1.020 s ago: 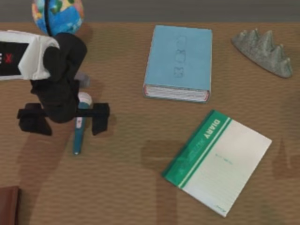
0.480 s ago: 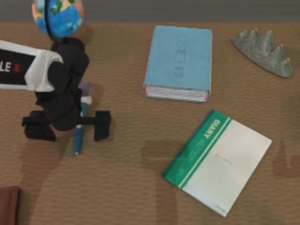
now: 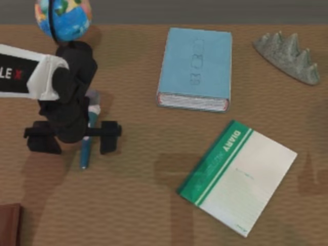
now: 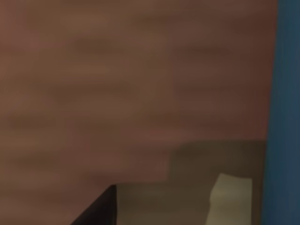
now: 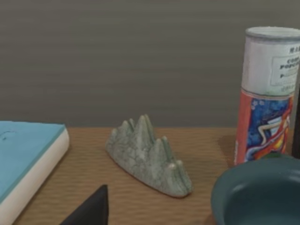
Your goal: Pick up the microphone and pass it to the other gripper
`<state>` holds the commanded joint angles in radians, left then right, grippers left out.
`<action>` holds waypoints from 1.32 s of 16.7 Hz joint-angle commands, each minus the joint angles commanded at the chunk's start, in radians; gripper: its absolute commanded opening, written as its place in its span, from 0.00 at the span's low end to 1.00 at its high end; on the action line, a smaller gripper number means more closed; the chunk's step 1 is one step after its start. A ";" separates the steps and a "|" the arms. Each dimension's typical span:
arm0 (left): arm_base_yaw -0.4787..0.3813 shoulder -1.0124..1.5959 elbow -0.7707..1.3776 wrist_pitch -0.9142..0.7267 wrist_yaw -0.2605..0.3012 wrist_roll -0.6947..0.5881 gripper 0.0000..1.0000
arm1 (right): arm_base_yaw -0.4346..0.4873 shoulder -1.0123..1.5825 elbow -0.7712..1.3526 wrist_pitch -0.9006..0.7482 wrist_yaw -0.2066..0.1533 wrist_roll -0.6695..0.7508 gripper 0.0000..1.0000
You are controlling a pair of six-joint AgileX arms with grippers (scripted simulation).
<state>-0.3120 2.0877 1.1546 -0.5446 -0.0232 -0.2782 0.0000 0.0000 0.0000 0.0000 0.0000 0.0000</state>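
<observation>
Below, slim teal microphone [image 3: 85,149], woven-textured table [image 3: 143,205], left tool [image 3: 74,137] astride

The brown counter [image 3: 143,205] carries a microphone [image 3: 87,146] at left, a globe [image 3: 62,15] far left, a blue book [image 3: 197,66] far centre, a green diary [image 3: 238,177] near right, and a grey rock [image 3: 288,56] far right.

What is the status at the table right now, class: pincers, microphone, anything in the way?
Left pincer low over the microphone, fingers open astride it. Microphone flat on the table, not lifted. Right pincer out of the top view. Nothing blocking.
</observation>
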 joint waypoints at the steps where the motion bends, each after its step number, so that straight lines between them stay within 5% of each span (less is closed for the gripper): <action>1: 0.000 0.000 0.000 0.000 0.000 0.000 0.32 | 0.000 0.000 0.000 0.000 0.000 0.000 1.00; 6: 0.000 0.000 0.000 0.000 0.000 0.000 0.00 | 0.000 0.000 0.000 0.000 0.000 0.000 1.00; 16: -0.001 -0.066 0.021 -0.017 -0.011 0.015 0.00 | 0.000 0.000 0.000 0.000 0.000 0.000 1.00; 22: 0.005 -0.115 -0.037 0.258 0.105 0.069 0.00 | 0.000 0.000 0.000 0.000 0.000 0.000 1.00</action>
<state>-0.3067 1.9725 1.1176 -0.2870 0.0819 -0.2088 0.0000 0.0000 0.0000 0.0000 0.0000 0.0000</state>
